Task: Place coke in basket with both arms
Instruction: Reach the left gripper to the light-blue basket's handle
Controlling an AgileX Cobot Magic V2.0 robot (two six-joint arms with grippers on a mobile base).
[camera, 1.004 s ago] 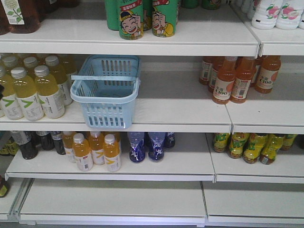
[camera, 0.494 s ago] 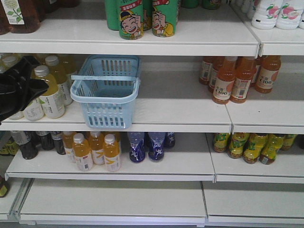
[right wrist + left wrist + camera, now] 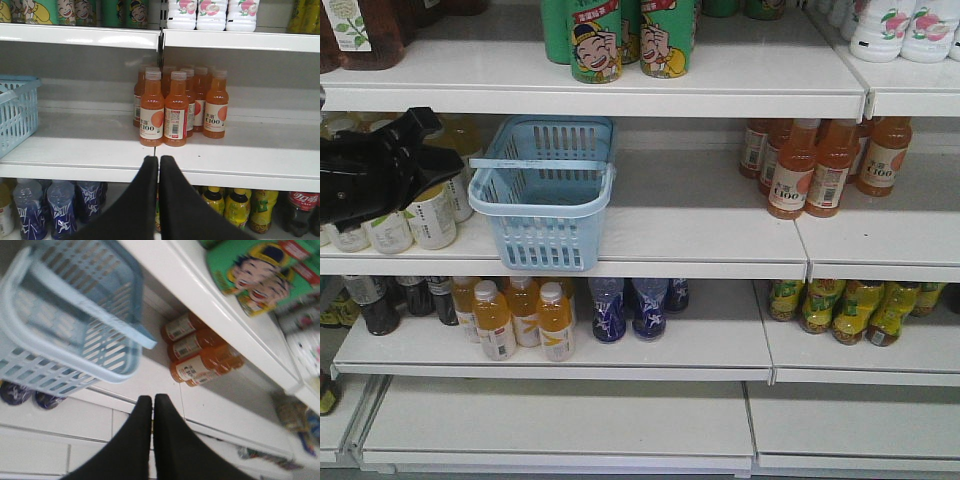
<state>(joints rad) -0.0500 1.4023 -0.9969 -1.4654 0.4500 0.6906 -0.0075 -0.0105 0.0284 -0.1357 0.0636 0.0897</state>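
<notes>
left end effector [image 3: 152,401] closer to basket [image 3: 545,240], long axis side-to-side

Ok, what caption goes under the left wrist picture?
The left gripper, jaws shut, points at the shelf beside the light blue basket and orange bottles.

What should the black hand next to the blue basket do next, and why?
Probably open the left gripper and ease it right toward the basket rim. Its jaws are shut on nothing, it hangs beside the basket's left side, the basket looks empty, and no coke can shows in any view.
</notes>
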